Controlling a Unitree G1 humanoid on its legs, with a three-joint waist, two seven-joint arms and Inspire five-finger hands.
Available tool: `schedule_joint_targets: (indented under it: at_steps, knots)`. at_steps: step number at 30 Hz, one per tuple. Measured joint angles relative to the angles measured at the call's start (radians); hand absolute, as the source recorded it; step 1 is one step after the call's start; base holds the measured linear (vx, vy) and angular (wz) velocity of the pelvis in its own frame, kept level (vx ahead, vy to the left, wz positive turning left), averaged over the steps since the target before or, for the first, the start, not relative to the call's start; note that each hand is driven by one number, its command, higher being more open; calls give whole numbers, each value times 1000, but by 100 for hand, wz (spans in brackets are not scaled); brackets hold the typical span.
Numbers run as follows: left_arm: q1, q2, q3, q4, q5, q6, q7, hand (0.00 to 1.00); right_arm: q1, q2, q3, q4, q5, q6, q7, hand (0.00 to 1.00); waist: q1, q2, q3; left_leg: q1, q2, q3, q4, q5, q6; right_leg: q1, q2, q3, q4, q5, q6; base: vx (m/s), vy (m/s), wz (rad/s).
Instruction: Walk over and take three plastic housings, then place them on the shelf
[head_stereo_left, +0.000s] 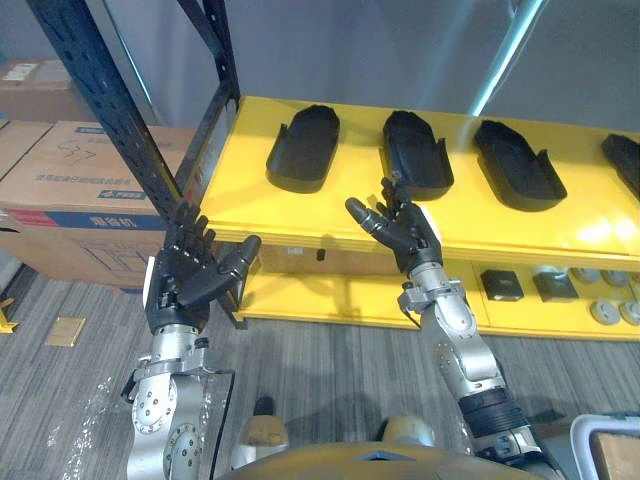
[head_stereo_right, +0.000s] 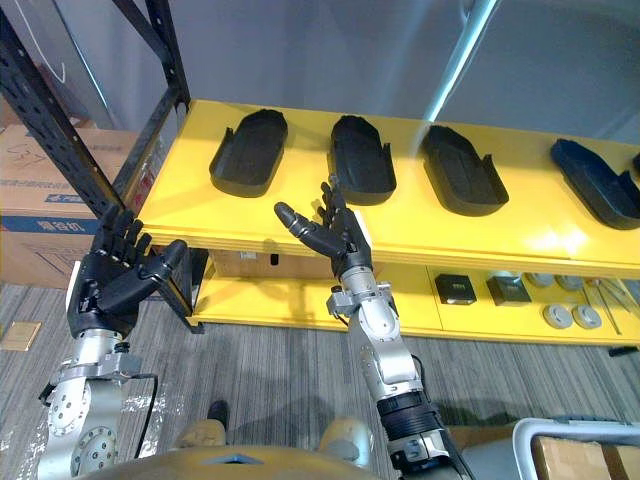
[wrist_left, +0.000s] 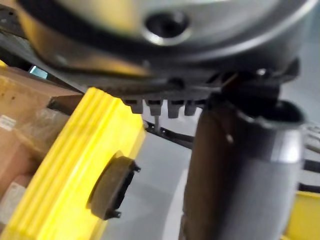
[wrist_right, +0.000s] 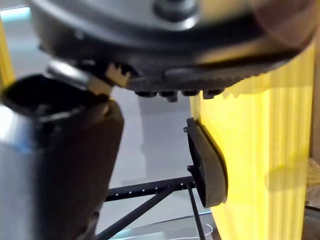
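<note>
Floor (head_stereo_left: 330, 370): grey planks, in front of and below the shelf.
Shelf (head_stereo_left: 300, 215): yellow top board; a lower yellow board (head_stereo_left: 330, 297) sits under it.
Rack upright (head_stereo_left: 110, 110): dark perforated post and braces at the shelf's left end.
Cardboard boxes (head_stereo_left: 70, 190): stacked to the left of the shelf, behind the rack upright.
Plastic housings: four black shells lie in a row on the shelf's top board, apart from each other: the left housing (head_stereo_left: 304, 148), the second housing (head_stereo_left: 417, 152), the third housing (head_stereo_left: 518, 165), and the fourth housing (head_stereo_right: 598, 183) towards the shelf's right end.
Left hand (head_stereo_left: 185, 275): raised in front of the shelf's left front corner, by the rack upright; fingers straight and spread, holding nothing.
Right hand (head_stereo_left: 405, 228): raised at the shelf's front edge, in line with the second housing; fingers spread, empty, clear of the housings.
Small parts: two black blocks (head_stereo_left: 500, 285) and silver discs (head_stereo_left: 605, 313) on the lower board, towards the shelf's right end.
</note>
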Motion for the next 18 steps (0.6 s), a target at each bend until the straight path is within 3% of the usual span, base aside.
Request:
schedule_joint_targets:
  at_steps: [1, 2, 3, 5, 6, 7, 9, 13, 14, 18]
  knots:
    - [-1, 19, 3, -2, 0, -3, 2, 100, -1, 11, -1, -2, -1, 0, 3, 100, -2, -28, -1, -16, -21, 3, 33, -8, 6, -1, -10, 6, -34, -10, -10, 179, -16, 68]
    - [-18, 46, -4, 13, 1, -27, -7, 100, -6, 17, -21, -38, -2, -8, 13, 100, -5, -61, 18, -71, -54, 3, 189, -45, -29, 9, -26, 19, -105, -9, 49, 196, -99, 76]
    - [-31, 35, -12, 69, -3, -18, -11, 100, -3, 18, -27, -37, 0, -5, 13, 100, -8, -50, 20, -66, -37, 8, 178, -44, -50, 29, -11, -6, -131, 21, 35, 173, -156, 69]
    - [1, -4, -12, 83, -10, -18, -10, 100, -7, 1, -25, -37, 0, -8, 23, 100, 9, -15, 9, -76, 14, 6, 183, -43, -62, 60, 43, -30, -193, 33, 18, 69, -114, 11]
    - [18, -18, -12, 84, -10, -18, -10, 100, -7, -22, -25, -39, 0, -16, 29, 100, 18, 21, 0, -93, 48, 1, 184, -46, -67, 72, 79, -49, -235, 37, 13, 115, -139, -3]
    - [19, -25, -19, 84, -9, -18, -10, 100, -9, -47, -27, -38, 1, -21, 28, 100, 29, 51, -4, -102, 73, 1, 187, -36, -53, 77, 106, -58, -267, 50, -7, 155, -163, 3]
    - [22, -35, -19, 84, -10, -18, -11, 100, -6, -61, -25, -37, 1, -21, 29, 100, 28, 79, -4, -133, 94, 21, 273, -12, -41, 92, 128, -46, -286, 52, -13, 146, -130, -1]
    - [40, -61, -17, 85, -10, -18, -12, 100, 1, -57, 8, -37, -1, -25, 25, 100, 28, 115, -6, -236, 142, 13, 616, -3, -27, 176, 155, 5, -314, 40, -46, 163, -86, -34]
    - [39, -65, -23, 87, -8, -18, -17, 100, -8, -49, 12, -37, -1, -32, 24, 100, 28, 115, -12, -251, 136, 5, 598, -48, -44, 184, 152, 28, -328, 44, -51, 243, 12, -43]
    - [30, -66, -43, 89, -5, -18, -38, 100, -48, -51, 14, -26, -23, -32, 23, 100, 27, 128, -18, -247, 104, -10, 376, -35, -39, 180, 132, 77, -326, 49, -39, 142, 89, -53]
